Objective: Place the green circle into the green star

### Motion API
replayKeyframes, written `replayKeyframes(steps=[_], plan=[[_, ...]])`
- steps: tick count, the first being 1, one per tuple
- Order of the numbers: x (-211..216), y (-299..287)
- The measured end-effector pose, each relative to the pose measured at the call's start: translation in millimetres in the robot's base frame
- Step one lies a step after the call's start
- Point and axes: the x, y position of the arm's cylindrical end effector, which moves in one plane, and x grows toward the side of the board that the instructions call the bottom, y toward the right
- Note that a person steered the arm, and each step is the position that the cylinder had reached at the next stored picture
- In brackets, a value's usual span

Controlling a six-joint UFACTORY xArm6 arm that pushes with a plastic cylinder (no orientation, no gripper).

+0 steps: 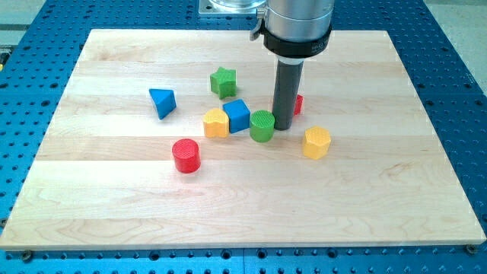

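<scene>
The green circle (262, 125), a short ribbed cylinder, stands near the middle of the wooden board (114, 190). The green star (223, 81) lies above it and to the view's left, about a block's width away. My tip (282, 126) rests on the board just to the right of the green circle, touching it or nearly so. A blue cube (237, 116) sits between the green circle and the green star, against the circle's upper left side.
A yellow block (216, 122) touches the blue cube's left side. A red block (297, 104) is partly hidden behind the rod. A yellow hexagon (316, 142) lies to the lower right, a red cylinder (186, 155) lower left, a blue triangle (163, 102) at the left.
</scene>
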Motion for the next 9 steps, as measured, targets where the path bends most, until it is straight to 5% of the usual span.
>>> replayKeyframes(steps=[4, 9], plan=[[96.0, -19.3], [-22.9, -20.0]])
